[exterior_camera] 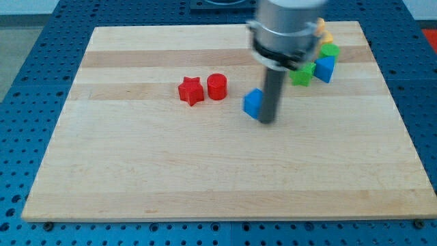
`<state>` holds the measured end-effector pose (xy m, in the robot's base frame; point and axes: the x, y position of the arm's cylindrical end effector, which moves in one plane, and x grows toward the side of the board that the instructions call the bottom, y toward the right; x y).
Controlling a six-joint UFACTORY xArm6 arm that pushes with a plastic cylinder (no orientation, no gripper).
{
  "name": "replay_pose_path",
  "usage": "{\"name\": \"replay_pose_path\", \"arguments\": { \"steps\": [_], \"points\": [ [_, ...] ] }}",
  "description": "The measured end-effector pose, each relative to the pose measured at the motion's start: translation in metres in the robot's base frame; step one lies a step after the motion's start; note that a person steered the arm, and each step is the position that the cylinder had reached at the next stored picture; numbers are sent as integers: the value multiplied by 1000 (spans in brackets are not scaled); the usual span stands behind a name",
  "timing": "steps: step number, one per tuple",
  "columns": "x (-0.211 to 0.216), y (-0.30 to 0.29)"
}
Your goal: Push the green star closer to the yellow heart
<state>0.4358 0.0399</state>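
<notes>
My tip (268, 121) rests on the board just right of a blue block (253, 103), touching or nearly touching it. The green star (302, 73) lies up and to the right of the tip, partly hidden behind the arm. A yellow block (324, 32), probably the yellow heart, shows only as a sliver near the board's top edge, behind the arm. It lies above the green star.
A red star (191, 90) and a red cylinder (216, 87) sit left of the blue block. Another blue block (325, 68) and a green block (330, 50) crowd beside the green star. The wooden board (205, 178) lies on a blue perforated table.
</notes>
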Motion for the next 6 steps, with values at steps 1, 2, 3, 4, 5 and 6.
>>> {"name": "replay_pose_path", "arguments": {
  "steps": [1,2,3,4,5,6],
  "points": [
    [-26,-34],
    [-17,7],
    [-32,52],
    [-69,35],
    [-81,-23],
    [-70,-44]
  ]
}}
